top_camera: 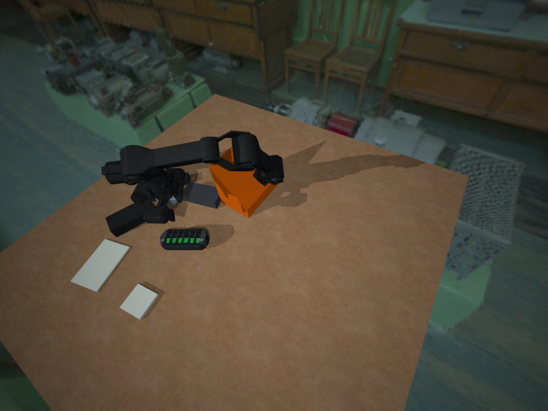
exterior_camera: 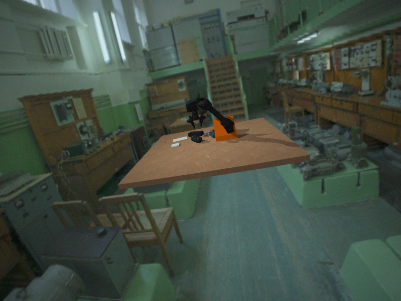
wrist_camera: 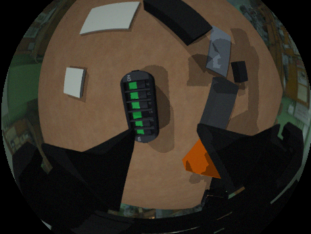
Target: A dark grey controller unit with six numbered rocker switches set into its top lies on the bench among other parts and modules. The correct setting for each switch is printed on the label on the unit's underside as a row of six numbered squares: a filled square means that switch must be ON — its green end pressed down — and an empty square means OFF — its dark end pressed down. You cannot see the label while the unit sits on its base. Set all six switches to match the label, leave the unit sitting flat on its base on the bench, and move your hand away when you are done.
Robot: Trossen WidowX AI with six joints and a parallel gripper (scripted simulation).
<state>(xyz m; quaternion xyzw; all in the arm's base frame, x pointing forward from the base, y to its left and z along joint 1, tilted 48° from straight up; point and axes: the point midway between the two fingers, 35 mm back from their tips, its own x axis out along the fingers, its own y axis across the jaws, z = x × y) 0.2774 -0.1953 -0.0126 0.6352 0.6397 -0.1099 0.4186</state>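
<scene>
The dark grey controller unit (top_camera: 183, 239) (exterior_camera: 196, 139) (wrist_camera: 138, 107) sits flat on its base on the brown bench (top_camera: 283, 283), switches facing up. All six rockers show their green ends in a row. The label on the underside is hidden. My gripper (top_camera: 161, 187) (exterior_camera: 195, 121) (wrist_camera: 166, 130) is open and empty. It hangs above the bench just behind the unit and clear of it. In the wrist view the unit's near end lies beside my left finger.
An orange block (top_camera: 241, 187) (wrist_camera: 199, 164) stands at the arm's base. A long black block (top_camera: 126, 220) (wrist_camera: 177, 15), a grey block (top_camera: 202, 194) (wrist_camera: 218, 53) and a small black cube (wrist_camera: 239, 70) lie behind the unit. Two white plates (top_camera: 100, 264) (top_camera: 138, 300) lie to its left.
</scene>
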